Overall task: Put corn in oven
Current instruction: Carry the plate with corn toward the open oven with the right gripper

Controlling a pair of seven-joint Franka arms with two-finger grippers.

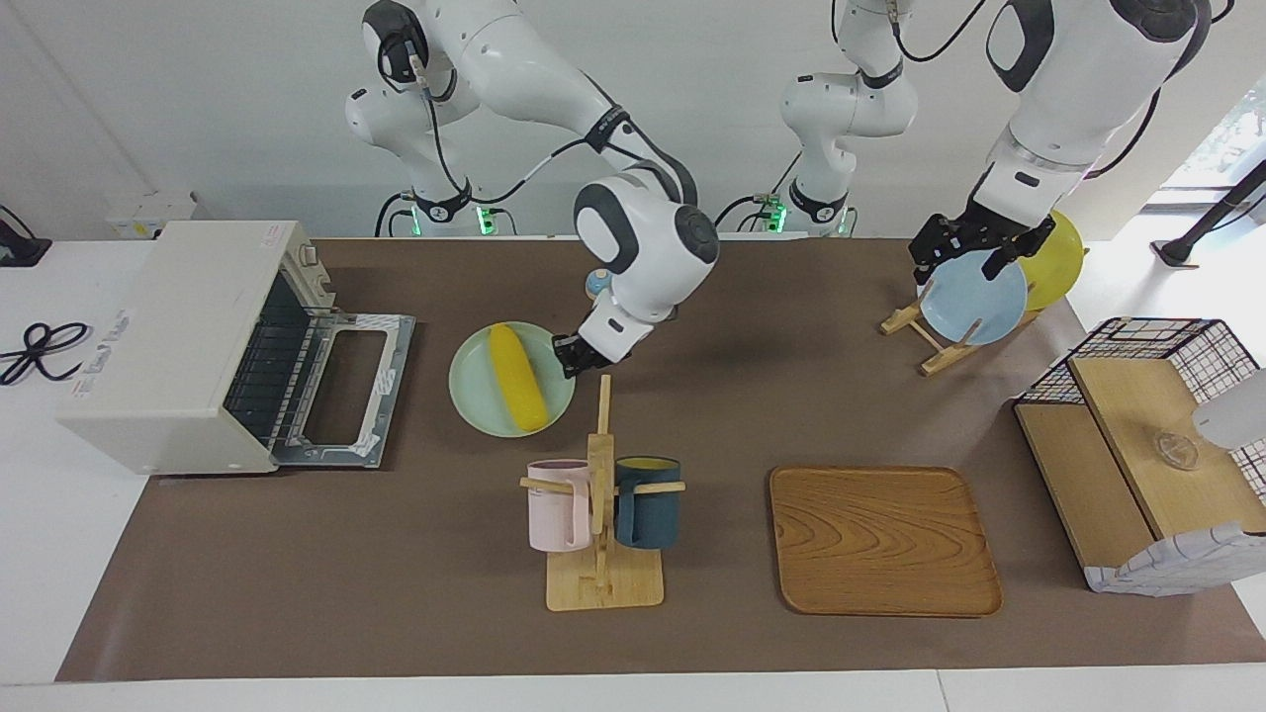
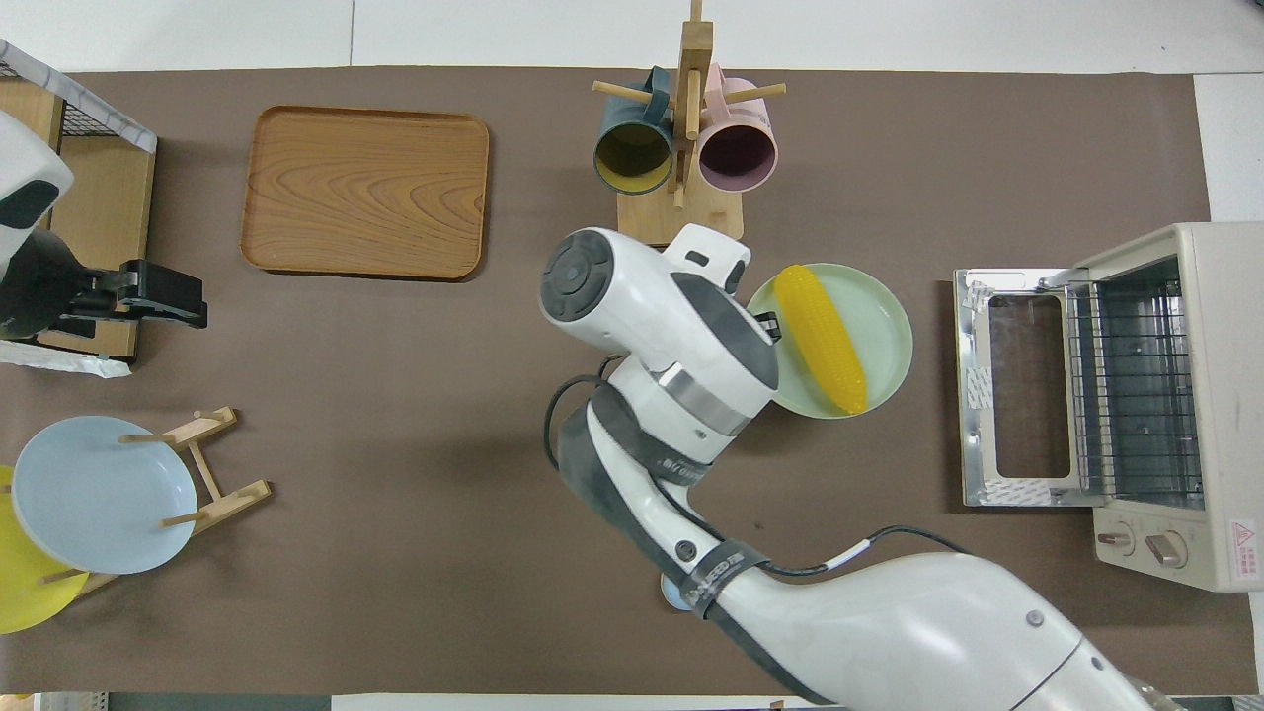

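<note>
Closest to us in the facing view: mug rack (image 1: 601, 534) with a pink mug (image 1: 558, 504) and a dark blue mug (image 1: 648, 501), wooden tray (image 1: 883, 540) beside it toward the left arm's end. Nearer the robots than the rack we see the corn (image 1: 518, 377) lying flat on the pale green plate (image 1: 473, 396). Its long axis runs roughly toward and away from the robots, slightly skewed, the end farther from the robots leaning toward the left arm's end. Right gripper (image 1: 579, 358) sits low at the plate's edge, just beside the corn, fingers pressed together on the plate's rim. Oven (image 1: 178, 341) at the right arm's end, door (image 1: 346, 388) dropped flat open toward the plate. Left gripper (image 1: 974, 259) is spread, up beside the plate stand (image 1: 925, 336) holding a blue plate (image 1: 974, 302) and a yellow plate (image 1: 1056, 259); that arm waits. Wire basket (image 1: 1152, 450) at the left arm's end.

Overhead view: right arm's wrist covers the plate (image 2: 879, 316) edge; we can't see the fingertips. Corn (image 2: 820, 336) diagonal on the plate, clear of the oven (image 2: 1155, 395), rack inside bare
</note>
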